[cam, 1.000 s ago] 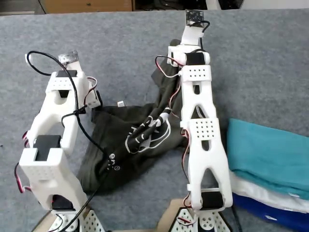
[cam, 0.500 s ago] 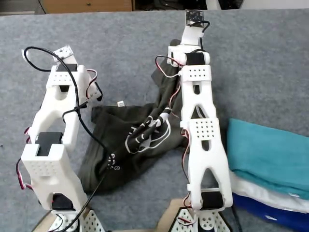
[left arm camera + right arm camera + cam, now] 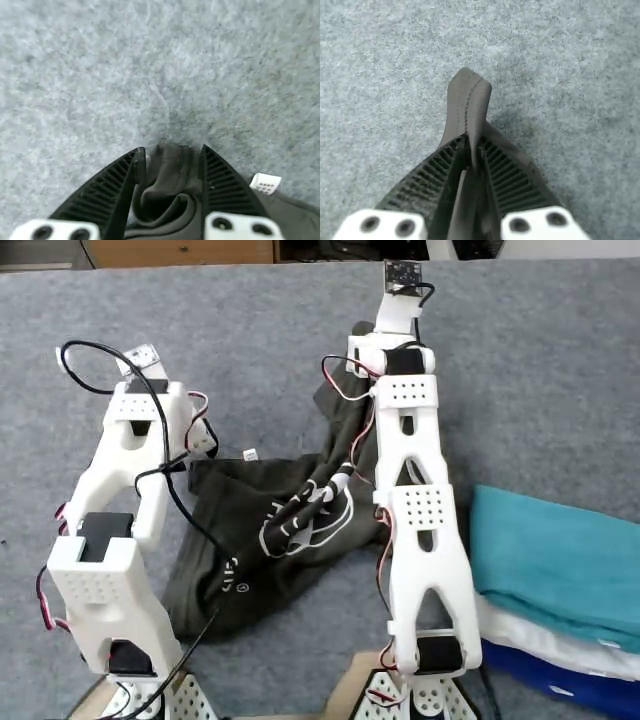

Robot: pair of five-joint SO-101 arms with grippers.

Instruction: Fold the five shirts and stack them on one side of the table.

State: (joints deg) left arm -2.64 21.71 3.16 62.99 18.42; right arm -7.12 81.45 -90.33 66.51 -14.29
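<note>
White tag [image 3: 265, 183] on dark shirt [image 3: 250, 492]

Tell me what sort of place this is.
Probably a robotics lab or hobby workbench, not a laundry: a white left arm and right arm with exposed wiring stand on a grey felt-covered table, a dark shirt between them, a stack of folded shirts beside, wooden furniture behind.

No legible text. The dark shirt [image 3: 215, 595] carries a white printed graphic [image 3: 305, 515] with a few white characters [image 3: 232, 575] below it, creased and unreadable. A white label [image 3: 265, 183] at the shirt's edge bears dark marks too small to read.
</note>
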